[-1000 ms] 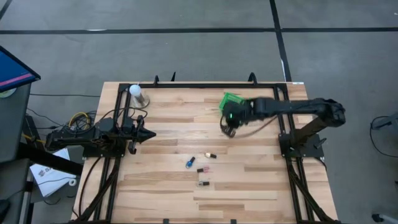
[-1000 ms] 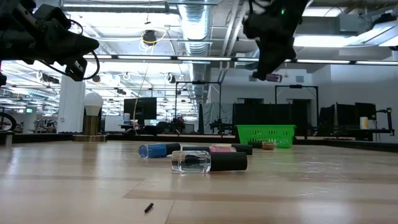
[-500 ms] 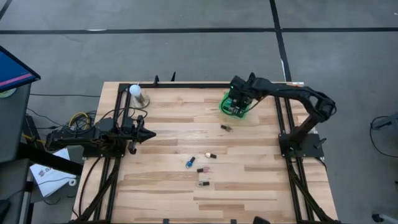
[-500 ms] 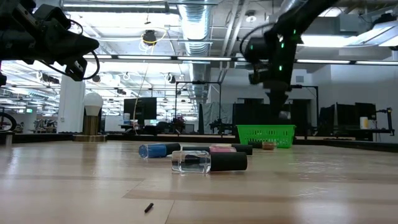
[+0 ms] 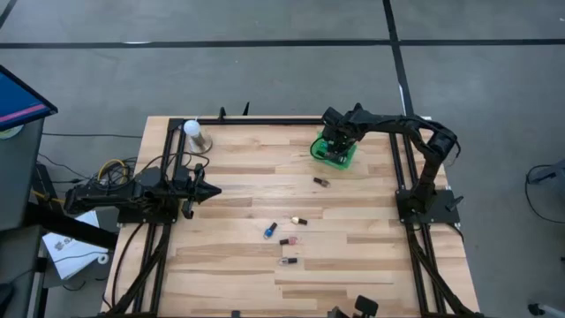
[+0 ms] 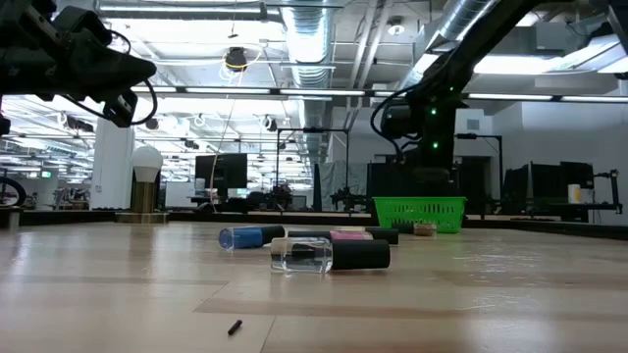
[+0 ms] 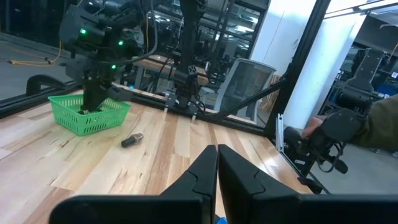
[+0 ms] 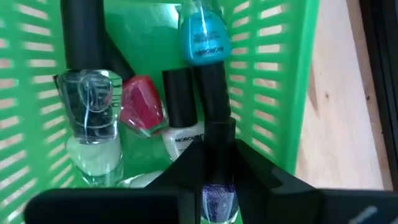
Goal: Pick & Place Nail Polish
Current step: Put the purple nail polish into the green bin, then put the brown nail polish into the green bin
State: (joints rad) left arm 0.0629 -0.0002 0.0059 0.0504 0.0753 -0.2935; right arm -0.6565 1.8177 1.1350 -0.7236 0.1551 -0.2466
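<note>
My right gripper (image 5: 335, 148) reaches down into the green basket (image 5: 346, 157) at the table's far right, shut on a purple glitter nail polish bottle (image 8: 219, 200). The basket holds a teal bottle (image 8: 204, 34), a clear one (image 8: 93, 112), a red one (image 8: 142, 102) and a white one (image 8: 183, 134), all lying on its floor. Several more bottles lie on their sides on the table: one near the basket (image 5: 321, 181), a blue one (image 5: 268, 230) and others (image 5: 287, 261) around mid-table. My left gripper (image 5: 212, 189) is shut and empty at the table's left. My right gripper pinches the purple bottle between its two fingers (image 8: 186, 168), coming from above and pointing down into the basket. The bottle lies along the fingers. Its dark cap (image 8: 217, 140) sticks out past the fingertips toward the basket's floor. Whether it rests on the bottles below, I cannot tell.
A white ball-topped stand (image 5: 196, 134) stands at the table's far left corner. Black frame rails (image 5: 291, 118) run along the far edge and both sides. Bare wood lies between the basket and the loose bottles. A person's sleeve (image 7: 379, 124) shows beyond the table.
My right gripper has carried the purple bottle from above mid-table toward the far edge, over the green basket, and has gone down into it. It stays shut on the bottle. The loose bottles on the table have kept their places.
</note>
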